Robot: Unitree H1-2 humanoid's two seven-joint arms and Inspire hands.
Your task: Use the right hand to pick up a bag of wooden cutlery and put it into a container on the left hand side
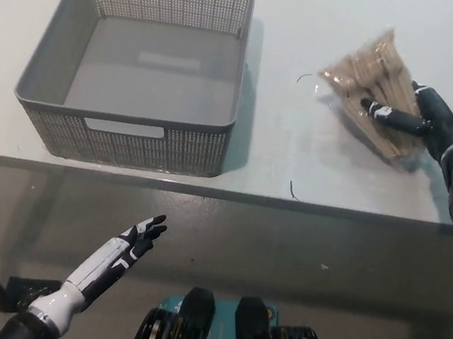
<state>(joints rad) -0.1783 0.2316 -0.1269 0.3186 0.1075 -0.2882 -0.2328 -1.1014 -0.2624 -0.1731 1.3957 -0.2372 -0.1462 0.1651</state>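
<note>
A clear bag of wooden cutlery [373, 91] is tilted up off the white table [297, 154] at the right, its left end raised. My black right hand [417, 120] is shut on its right end, fingers wrapped over the bag. A grey perforated basket [137, 113] stands at the table's left, with nothing inside it. My white left hand [132, 239] rests below the table's front edge at the lower left, fingers apart and holding nothing.
The table's front edge [223, 192] runs across the middle of the picture. Bare table lies between the basket and the bag. A few small dark marks [291, 190] dot the surface near the bag.
</note>
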